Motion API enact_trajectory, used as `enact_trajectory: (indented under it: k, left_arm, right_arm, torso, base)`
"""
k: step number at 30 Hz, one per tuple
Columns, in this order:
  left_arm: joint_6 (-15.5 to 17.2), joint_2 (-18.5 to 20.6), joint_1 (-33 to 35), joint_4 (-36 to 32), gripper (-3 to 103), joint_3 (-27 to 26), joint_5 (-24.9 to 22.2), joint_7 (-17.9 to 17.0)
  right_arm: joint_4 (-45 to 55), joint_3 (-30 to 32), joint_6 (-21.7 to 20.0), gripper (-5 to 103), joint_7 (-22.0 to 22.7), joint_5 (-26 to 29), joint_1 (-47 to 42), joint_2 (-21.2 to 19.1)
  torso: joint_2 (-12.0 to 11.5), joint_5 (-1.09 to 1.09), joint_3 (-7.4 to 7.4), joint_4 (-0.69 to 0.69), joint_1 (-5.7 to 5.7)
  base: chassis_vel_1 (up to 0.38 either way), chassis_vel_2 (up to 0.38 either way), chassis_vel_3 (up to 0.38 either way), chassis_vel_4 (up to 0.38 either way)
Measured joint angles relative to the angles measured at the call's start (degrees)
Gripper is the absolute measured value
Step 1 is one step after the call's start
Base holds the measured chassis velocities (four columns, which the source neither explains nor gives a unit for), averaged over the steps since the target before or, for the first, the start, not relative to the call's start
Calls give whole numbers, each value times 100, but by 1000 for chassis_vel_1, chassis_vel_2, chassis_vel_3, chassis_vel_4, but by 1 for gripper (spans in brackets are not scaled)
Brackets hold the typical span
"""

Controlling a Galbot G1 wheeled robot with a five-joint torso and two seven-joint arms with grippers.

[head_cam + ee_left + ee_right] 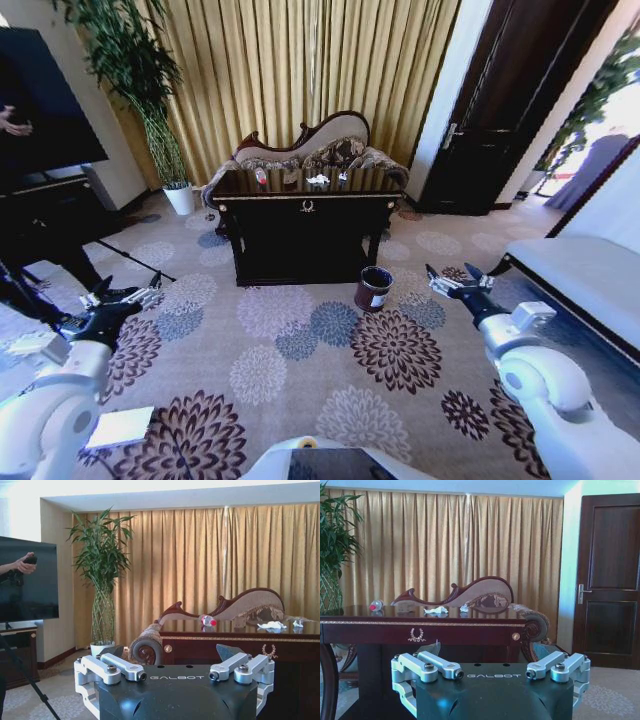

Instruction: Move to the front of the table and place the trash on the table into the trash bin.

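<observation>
Trash: bottle [261, 176], tan box [290, 179], paper wad [318, 180] lie on the tabletop [300, 192] at 12 o'clock; light, crushable; I would grip the bottle mid-body; my left end effector [128, 293] and right end effector [455, 279] are both apart, empty; bin [373, 288] at 1 o'clock.

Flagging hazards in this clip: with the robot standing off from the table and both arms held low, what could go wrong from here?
1. The trash bin stands on the carpet right in front of the table; driving up could knock it over.
2. The bottle lies on its side on the glossy top and may roll when touched.
3. The left hand and right hand, both open and reaching forward, could strike the table edge.
</observation>
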Motion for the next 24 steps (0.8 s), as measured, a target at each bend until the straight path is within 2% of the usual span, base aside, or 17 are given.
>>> enact_trajectory:
  k: [24]
  left_arm:
    - [-54, -37, 20, -35, 100, 38, 6, 44]
  right_arm:
    - [-69, -26, 19, 100, -38, -9, 27, -9]
  torso:
    - [0, 0, -1, -1, -1]
  base:
    - [-85, 86, 92, -81]
